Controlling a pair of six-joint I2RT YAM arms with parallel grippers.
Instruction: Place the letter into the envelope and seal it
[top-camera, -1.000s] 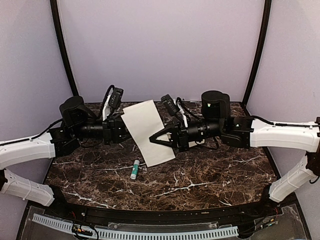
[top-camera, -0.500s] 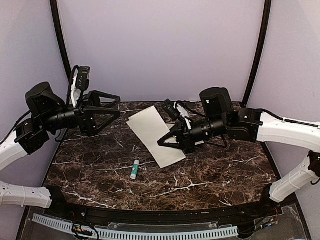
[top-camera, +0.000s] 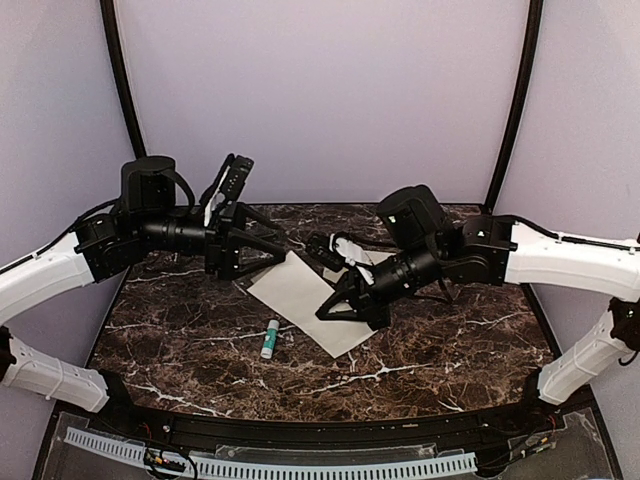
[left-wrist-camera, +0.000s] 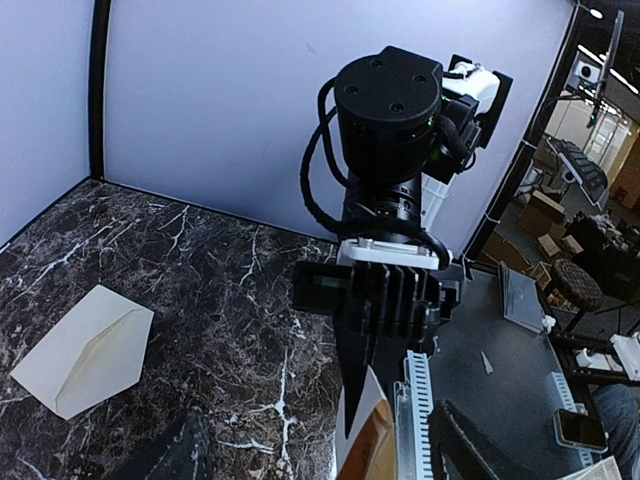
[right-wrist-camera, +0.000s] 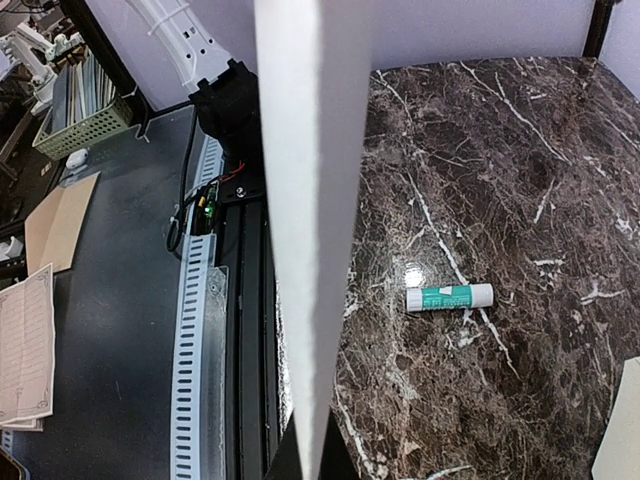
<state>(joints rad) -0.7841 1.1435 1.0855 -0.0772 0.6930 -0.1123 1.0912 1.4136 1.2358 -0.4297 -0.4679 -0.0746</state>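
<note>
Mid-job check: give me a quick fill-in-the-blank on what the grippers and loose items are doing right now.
1. The right gripper is ___ on the letter.
2. The left gripper is ___ and holds nothing.
3. The glue stick lies on the marble ___.
4. The envelope lies flat on the table, held by ___ gripper.

Missing words: shut; open; table; neither.
</note>
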